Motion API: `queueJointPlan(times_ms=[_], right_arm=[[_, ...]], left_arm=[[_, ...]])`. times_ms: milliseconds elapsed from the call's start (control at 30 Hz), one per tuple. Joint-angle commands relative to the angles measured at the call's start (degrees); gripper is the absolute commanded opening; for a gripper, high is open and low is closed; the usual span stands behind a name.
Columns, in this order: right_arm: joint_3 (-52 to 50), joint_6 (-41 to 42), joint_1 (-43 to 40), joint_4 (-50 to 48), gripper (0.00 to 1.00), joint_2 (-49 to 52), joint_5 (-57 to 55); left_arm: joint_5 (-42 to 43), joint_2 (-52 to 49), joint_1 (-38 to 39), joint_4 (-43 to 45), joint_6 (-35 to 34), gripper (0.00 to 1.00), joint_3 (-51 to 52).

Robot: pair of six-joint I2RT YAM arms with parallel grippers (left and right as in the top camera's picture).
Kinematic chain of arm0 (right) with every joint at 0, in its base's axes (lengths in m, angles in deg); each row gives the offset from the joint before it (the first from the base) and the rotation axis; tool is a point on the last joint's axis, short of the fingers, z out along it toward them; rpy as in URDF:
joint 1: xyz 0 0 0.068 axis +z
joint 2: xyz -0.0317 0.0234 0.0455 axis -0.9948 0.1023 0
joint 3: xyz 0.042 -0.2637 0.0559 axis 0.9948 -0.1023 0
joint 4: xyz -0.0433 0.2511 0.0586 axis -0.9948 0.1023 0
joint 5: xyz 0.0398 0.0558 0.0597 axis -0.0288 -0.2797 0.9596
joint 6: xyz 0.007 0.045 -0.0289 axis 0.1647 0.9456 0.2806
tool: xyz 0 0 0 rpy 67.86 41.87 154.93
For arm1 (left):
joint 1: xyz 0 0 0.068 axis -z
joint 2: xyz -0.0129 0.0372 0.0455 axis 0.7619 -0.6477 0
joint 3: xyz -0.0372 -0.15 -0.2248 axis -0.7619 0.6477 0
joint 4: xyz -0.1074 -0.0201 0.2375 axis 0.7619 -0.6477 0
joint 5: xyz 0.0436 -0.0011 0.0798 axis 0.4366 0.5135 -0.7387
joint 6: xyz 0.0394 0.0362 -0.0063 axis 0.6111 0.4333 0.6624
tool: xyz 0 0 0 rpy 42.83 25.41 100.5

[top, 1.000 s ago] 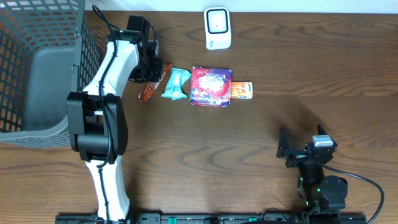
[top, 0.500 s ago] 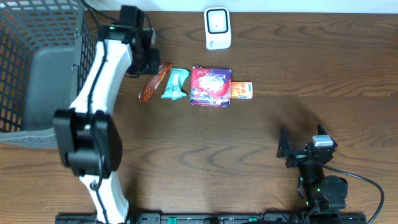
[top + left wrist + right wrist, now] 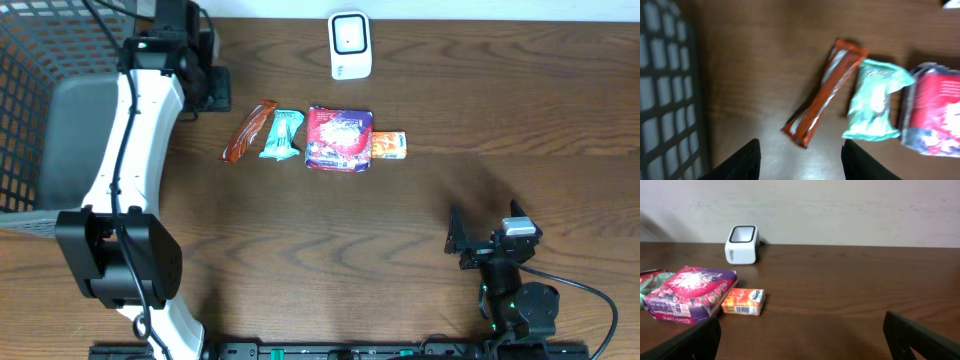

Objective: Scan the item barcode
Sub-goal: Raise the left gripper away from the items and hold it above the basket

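Observation:
A white barcode scanner (image 3: 350,45) stands at the table's far edge and also shows as the scanner (image 3: 742,244) in the right wrist view. Below it lie several items in a row: an orange-red bar (image 3: 250,131), a teal packet (image 3: 283,134), a red and purple pouch (image 3: 340,139) and a small orange box (image 3: 389,145). My left gripper (image 3: 212,88) hovers up and left of the bar, open and empty. In its wrist view the left gripper (image 3: 800,160) has the bar (image 3: 825,92) lying ahead of its fingertips. My right gripper (image 3: 488,240) rests open near the front right, far from the items.
A grey mesh basket (image 3: 60,110) fills the left side, close beside my left arm; its wall (image 3: 665,90) runs along the left of the wrist view. The box's barcode (image 3: 742,310) faces the right wrist camera. Bare wood lies between the row and my right gripper (image 3: 802,345).
My left gripper has opened, let go of the orange-red bar and drawn back up and left toward the basket. The bar now lies free on the table. The right arm has not moved.

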Motion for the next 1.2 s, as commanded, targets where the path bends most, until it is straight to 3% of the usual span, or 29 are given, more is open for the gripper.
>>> queueJointPlan(times_ms=[0, 233, 300, 367, 400, 733, 1167], right_arm=[[0.0, 0.2, -0.5, 0.2, 0.99, -0.2, -0.5], [0.0, 0.2, -0.5, 0.2, 0.99, -0.2, -0.5], [0.0, 0.2, -0.5, 0.2, 0.99, -0.2, -0.5], [0.0, 0.2, -0.5, 0.2, 0.99, -0.2, -0.5], [0.0, 0.2, -0.5, 0.2, 0.99, -0.2, -0.5], [0.0, 0.2, -0.5, 0.2, 0.99, -0.2, -0.5], [0.0, 0.2, -0.5, 0.2, 0.99, -0.2, -0.5]], left_arm=[[-1.8, 1.2, -1.2, -1.8, 0.1, 0.5, -0.2], [-2.0, 2.0, -3.0, -4.0, 0.1, 0.36, -0.2], [-2.0, 2.8, -3.5, -4.4, -0.2, 0.26, -0.2], [-2.1, 4.1, -3.8, -4.8, -0.5, 0.09, -0.2], [-2.1, 4.7, -3.9, -5.0, -0.5, 0.08, -0.2], [-8.6, 11.7, -4.0, -7.0, -0.5, 0.08, -0.2], [-16.6, 12.0, -4.2, -11.5, -1.0, 0.07, -0.2]])
